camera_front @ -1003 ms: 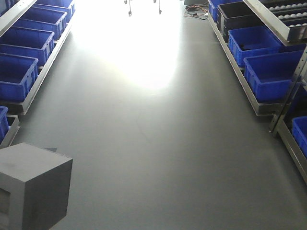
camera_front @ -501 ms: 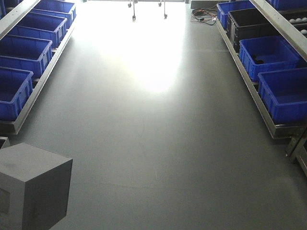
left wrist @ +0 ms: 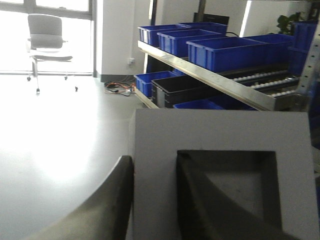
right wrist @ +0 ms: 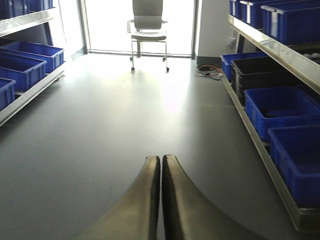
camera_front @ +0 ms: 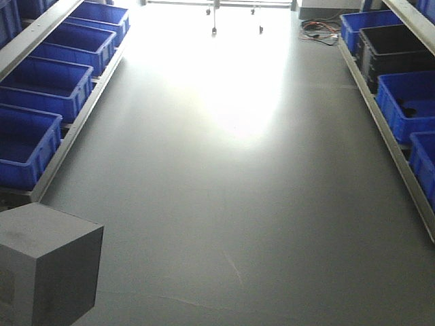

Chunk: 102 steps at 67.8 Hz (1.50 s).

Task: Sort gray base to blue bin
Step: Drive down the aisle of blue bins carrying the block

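Left pincer (left wrist: 154, 161) is clamped tight on the gray base (camera_front: 47, 261), which shows lower left in the front view. Right pincer (right wrist: 160, 160) is pinched closed, empty. I'd hold firm while rolling and only let go once it's past the rim of a blue bin (camera_front: 24, 163).
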{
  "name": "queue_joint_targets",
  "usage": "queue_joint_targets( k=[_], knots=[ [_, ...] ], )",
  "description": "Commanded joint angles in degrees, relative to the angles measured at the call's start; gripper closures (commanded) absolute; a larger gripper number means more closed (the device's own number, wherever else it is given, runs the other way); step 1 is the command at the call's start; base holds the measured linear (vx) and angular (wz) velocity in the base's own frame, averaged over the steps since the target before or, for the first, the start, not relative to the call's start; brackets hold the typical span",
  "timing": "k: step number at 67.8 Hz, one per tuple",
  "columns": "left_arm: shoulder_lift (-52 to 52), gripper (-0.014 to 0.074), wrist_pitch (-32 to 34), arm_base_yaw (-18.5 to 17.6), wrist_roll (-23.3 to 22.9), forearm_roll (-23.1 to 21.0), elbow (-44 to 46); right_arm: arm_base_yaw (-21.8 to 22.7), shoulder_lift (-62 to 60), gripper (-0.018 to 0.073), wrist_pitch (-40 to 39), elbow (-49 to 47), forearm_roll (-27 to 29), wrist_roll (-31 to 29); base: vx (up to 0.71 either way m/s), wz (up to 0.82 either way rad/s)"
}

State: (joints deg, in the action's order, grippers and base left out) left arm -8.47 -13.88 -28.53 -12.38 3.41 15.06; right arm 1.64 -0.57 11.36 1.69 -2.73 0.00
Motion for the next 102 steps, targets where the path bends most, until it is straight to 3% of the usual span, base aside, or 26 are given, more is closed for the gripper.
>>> queue_joint_targets(
  k=[1,102],
  knots=[
    [-0.7,0.0603,5.9,-0.1,-0.4,-0.2,1.7,0.0,-0.9,0.0564,-4.2,0.4,-0.3,-0.7,0.36,0.57],
    [-0.7,0.0603,5.9,-0.1,-0.4,-0.2,1.7,0.0,-0.9,0.0564,-4.1,0.4,-0.3,-0.7,0.25,0.84]
  ],
)
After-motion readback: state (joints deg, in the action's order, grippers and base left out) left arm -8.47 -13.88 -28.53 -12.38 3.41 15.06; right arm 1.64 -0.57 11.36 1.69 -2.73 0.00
